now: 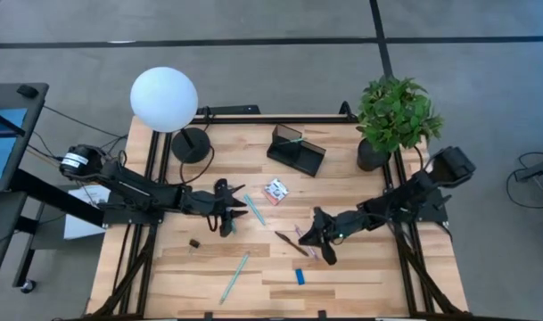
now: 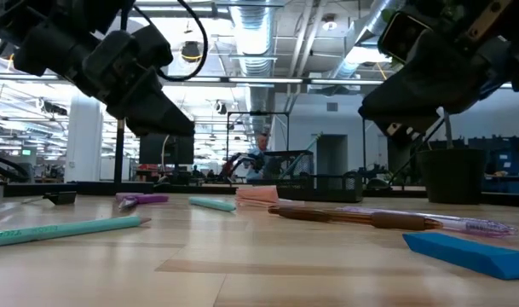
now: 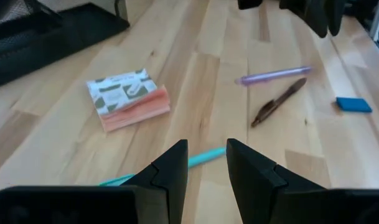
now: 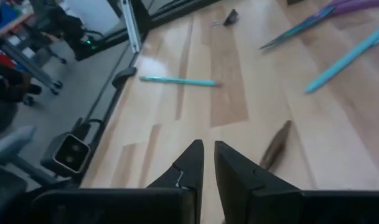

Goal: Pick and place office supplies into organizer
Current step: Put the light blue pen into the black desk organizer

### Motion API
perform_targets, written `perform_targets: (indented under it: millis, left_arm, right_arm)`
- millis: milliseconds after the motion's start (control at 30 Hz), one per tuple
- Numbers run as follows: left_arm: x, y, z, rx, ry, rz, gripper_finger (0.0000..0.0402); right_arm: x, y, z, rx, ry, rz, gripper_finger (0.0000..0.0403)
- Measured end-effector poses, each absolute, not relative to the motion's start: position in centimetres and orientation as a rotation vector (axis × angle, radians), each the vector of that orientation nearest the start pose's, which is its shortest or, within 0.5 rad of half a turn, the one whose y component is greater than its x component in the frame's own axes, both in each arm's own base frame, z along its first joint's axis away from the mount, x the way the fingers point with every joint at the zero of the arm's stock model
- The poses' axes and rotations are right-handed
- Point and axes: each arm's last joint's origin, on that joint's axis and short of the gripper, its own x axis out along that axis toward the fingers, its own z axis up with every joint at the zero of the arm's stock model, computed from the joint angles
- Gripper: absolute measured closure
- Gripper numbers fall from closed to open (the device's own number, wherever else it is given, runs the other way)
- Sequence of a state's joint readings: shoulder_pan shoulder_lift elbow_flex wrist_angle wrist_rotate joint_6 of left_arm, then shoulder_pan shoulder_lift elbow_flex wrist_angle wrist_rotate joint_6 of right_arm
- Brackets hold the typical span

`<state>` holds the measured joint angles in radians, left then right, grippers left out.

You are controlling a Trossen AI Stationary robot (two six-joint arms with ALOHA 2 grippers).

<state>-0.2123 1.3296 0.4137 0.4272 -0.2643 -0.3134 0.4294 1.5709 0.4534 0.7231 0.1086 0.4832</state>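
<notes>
Sitting at the table's back, organizer [image 1: 297,150] compartments' contents cannot be told.

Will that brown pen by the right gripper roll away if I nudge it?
Probably: the brown pen looks round and slim and lies flat on bare table, so a sideways nudge likely rolls it. It looks rigid. The right gripper seems nearly closed beside it.

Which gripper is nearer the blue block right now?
Right. The right gripper sits just up-table of the blue block; the left gripper is farther off across the table, over a teal pen.
</notes>
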Motion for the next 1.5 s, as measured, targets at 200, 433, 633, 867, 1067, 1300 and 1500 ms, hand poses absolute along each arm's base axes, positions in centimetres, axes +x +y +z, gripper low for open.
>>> perform_targets:
  millis: [200, 433, 633, 867, 1067, 1300, 1500]
  left_arm:
    - [23.5, -4.4, 15.8, -0.197, 0.459, 0.093, 0.0296]
    - [23.5, -4.4, 15.7, -0.198, 0.468, 0.079, 0.0296]
    - [23.4, -4.6, 15.7, -0.166, 0.483, 0.005, 0.0296]
    - [23.6, -3.9, 15.7, -0.059, 0.487, -0.021, 0.0296]
    - [23.9, -2.1, 15.7, -0.086, 0.501, 0.017, 0.0296]
    - [26.2, -0.8, 16.2, -0.041, 0.636, -0.023, 0.0296]
    - [29.8, -0.9, 14.8, 0.076, 0.86, -0.107, 0.0296]
  right_arm:
    - [25.0, 11.1, 13.3, 0.396, 0.441, 0.218, 0.0369]
    - [25.4, 11.3, 13.7, 0.402, 0.42, 0.224, 0.0369]
    - [26.0, 11.5, 14.4, 0.411, 0.396, 0.227, 0.0369]
    - [26.5, 11.2, 14.6, 0.405, 0.39, 0.218, 0.0352]
    - [26.6, 10.6, 14.5, 0.395, 0.402, 0.191, 0.032]
    - [27.3, 8.8, 14.5, 0.4, 0.375, 0.081, 0.031]
    - [27.5, 8.1, 14.3, 0.442, 0.384, 0.045, 0.031]
